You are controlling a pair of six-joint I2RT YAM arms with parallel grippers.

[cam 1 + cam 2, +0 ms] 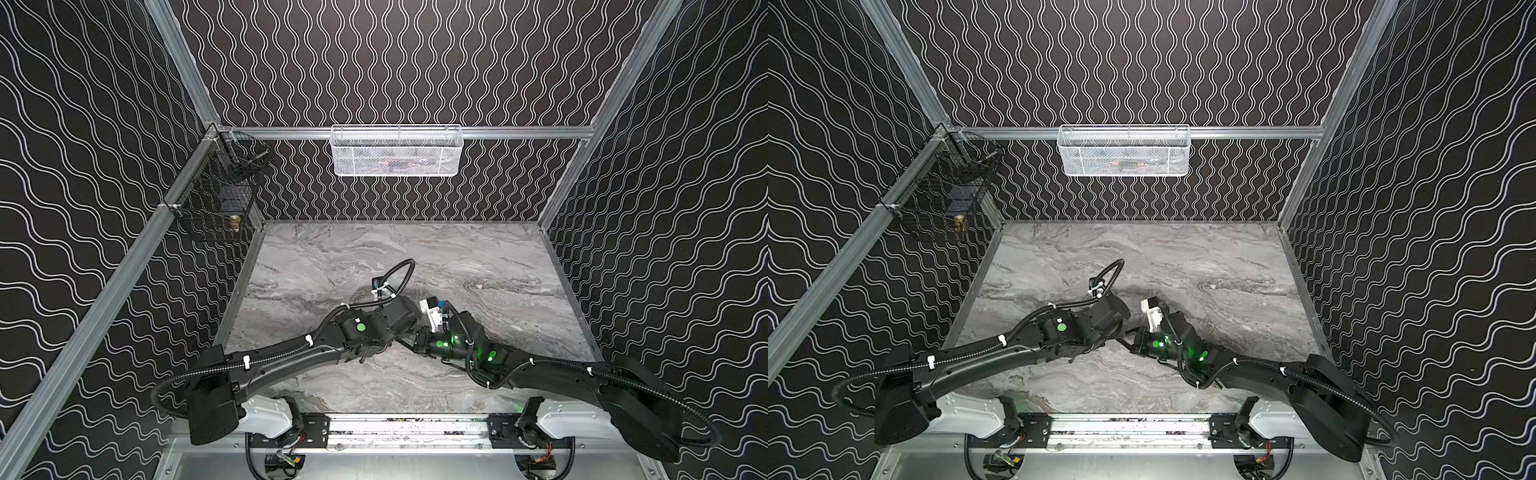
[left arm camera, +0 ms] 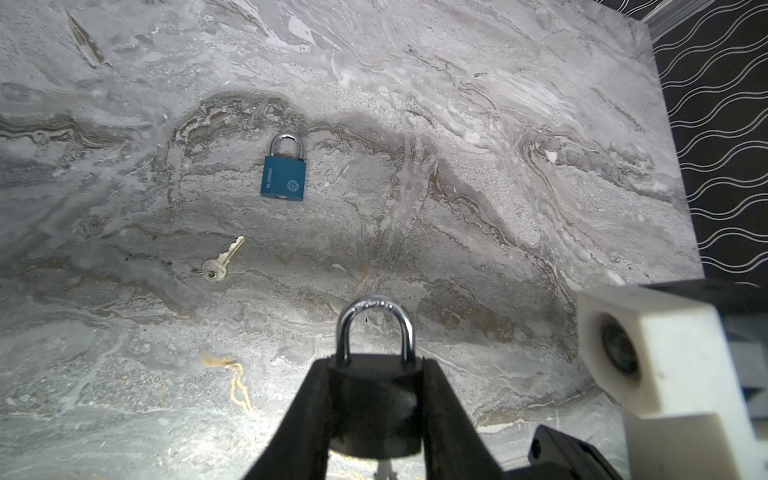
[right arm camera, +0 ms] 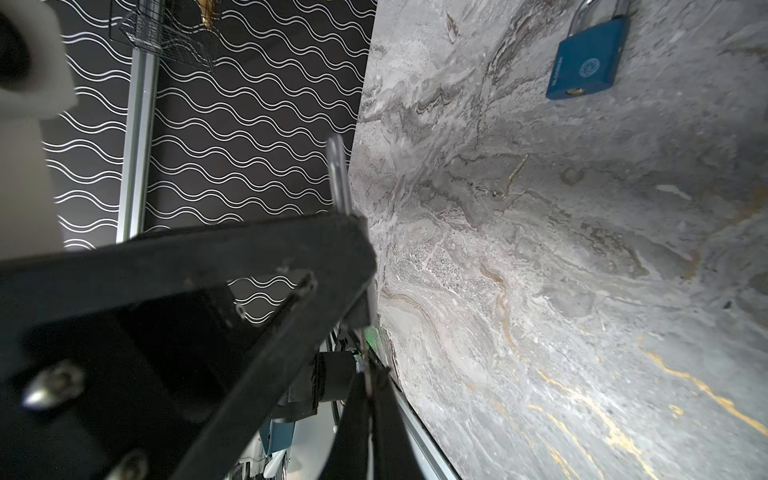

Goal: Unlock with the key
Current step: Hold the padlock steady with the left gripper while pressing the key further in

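Hold your left gripper [image 2: 376,368] steady: its jaws stand partly closed, clamping the black padlock [image 2: 374,403] by its sides. Your right gripper [image 3: 368,409] is pinched shut, probably on a key [image 2: 384,471] just under the padlock's base, though that's hard to see. Line it up square with the padlock before you push or turn.
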